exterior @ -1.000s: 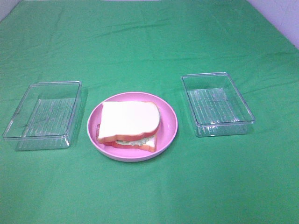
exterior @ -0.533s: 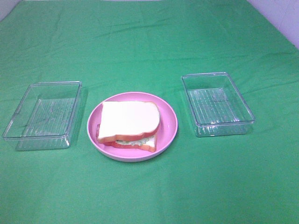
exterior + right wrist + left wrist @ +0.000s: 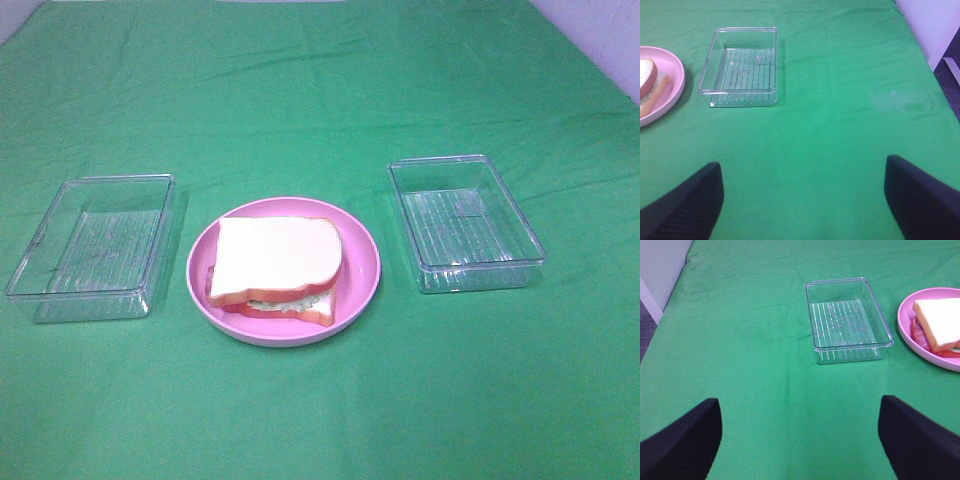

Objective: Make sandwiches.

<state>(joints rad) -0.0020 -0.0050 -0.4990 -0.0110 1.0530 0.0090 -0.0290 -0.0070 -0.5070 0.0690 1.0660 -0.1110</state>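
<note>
Apparently the assembling is finishing, for the stacked toy sandwich of white bread slices [image 3: 277, 268] is sitting on the round pink plate [image 3: 362, 262] between two clear plastic trays, while both grippers are hanging back spread wide, needing only to withdraw.

A round pink plate [image 3: 200, 290] sits in the middle of the tabletop [image 3: 320, 90], which is covered in a green cloth. A clear plastic rectangular tray [image 3: 90, 247] lies to its left and another clear tray [image 3: 466, 222] to its right, both apart from the plate.
</note>
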